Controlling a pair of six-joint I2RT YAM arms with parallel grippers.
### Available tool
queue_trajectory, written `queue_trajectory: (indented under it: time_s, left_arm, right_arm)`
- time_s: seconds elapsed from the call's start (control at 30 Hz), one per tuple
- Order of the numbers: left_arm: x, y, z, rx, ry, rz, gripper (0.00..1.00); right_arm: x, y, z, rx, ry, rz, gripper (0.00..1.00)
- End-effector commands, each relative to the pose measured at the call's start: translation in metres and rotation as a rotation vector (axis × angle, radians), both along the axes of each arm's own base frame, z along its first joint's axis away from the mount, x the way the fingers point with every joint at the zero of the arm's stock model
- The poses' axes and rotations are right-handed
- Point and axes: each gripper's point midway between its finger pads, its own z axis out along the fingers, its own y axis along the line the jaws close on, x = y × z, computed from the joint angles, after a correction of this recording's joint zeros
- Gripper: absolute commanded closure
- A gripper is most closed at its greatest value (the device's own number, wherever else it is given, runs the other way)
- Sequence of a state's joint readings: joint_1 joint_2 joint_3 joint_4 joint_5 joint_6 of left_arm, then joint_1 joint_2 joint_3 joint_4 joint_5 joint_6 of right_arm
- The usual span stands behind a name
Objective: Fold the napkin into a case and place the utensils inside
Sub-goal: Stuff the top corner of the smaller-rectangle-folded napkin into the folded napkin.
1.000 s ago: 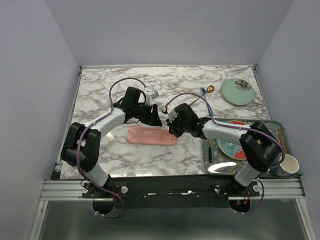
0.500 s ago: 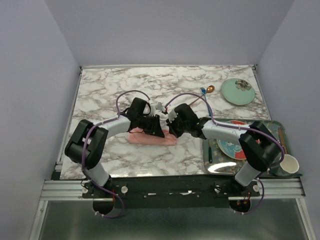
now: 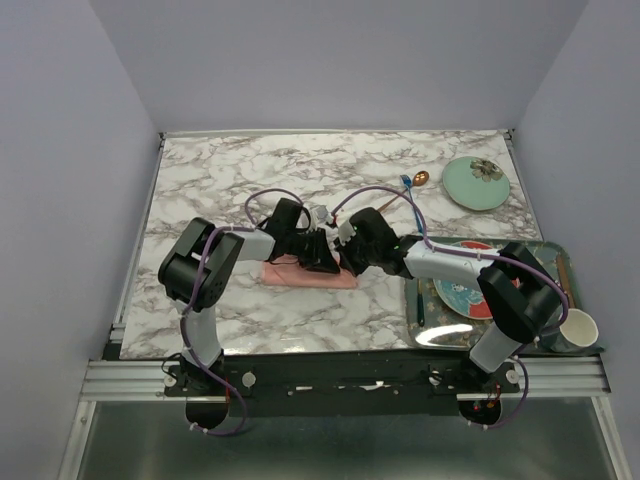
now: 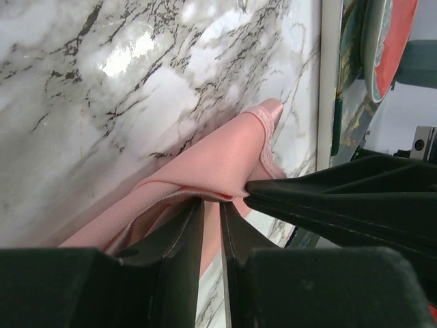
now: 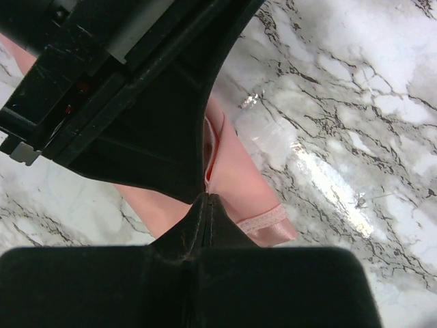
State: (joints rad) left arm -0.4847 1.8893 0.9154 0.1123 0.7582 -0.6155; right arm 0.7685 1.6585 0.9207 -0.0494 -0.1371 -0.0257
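The napkin (image 3: 290,275) lies on the marble worktop (image 3: 220,180) as a narrow pink band, folded lengthwise, a little left of the worktop's middle and towards the near edge. Its right end is lifted off the surface, and both arms meet there.

The left end effector (image 3: 325,262) reaches in from the left. In the left wrist view its fingers (image 4: 183,236) stand almost together, with a strip of pink cloth in the slim gap between them, but it is opening and does not yet grip the napkin.

The right end effector (image 3: 345,262) comes in from the right. In the right wrist view its jaws are pressed tight together, pinching the cloth's edge at their tip, just beside the left one's dark body. The hemmed corner of the napkin (image 5: 263,220) hangs free past the pinch.

Well apart, near the far right of the worktop, lie the copper spoon (image 3: 420,179) and, just beside its bowl, the small blue fork (image 3: 406,181). A pale green plate (image 3: 477,183) sits beside them to the right. A tray (image 3: 415,300) at the near right holds a patterned plate (image 3: 462,295) and a white cup (image 3: 580,327).
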Motion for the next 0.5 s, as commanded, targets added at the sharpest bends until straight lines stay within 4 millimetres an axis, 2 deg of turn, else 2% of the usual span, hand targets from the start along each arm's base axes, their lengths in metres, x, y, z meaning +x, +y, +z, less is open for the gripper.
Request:
queue_trajectory:
  time_s: [0.0, 0.07, 0.17, 0.33, 0.47]
  left_arm:
    - [0.006, -0.004, 0.006, -0.051, 0.001, 0.045, 0.71]
    - [0.007, -0.006, 0.019, -0.074, -0.005, 0.062, 0.7]
    - [0.009, -0.007, 0.026, -0.087, -0.017, 0.082, 0.69]
    - [0.014, 0.0, -0.003, -0.003, 0.035, 0.144, 0.71]
    - [0.015, 0.003, -0.018, 0.032, 0.069, 0.161, 0.76]
  right_arm:
    - [-0.001, -0.007, -0.01, -0.03, 0.015, -0.024, 0.99]
    - [-0.001, -0.009, -0.011, -0.037, 0.013, -0.023, 0.99]
    - [-0.001, -0.011, -0.013, -0.049, 0.008, -0.031, 0.99]
    - [0.0, -0.015, -0.018, -0.069, 0.011, -0.038, 0.98]
    - [0.001, -0.017, -0.02, -0.084, 0.01, -0.049, 0.97]
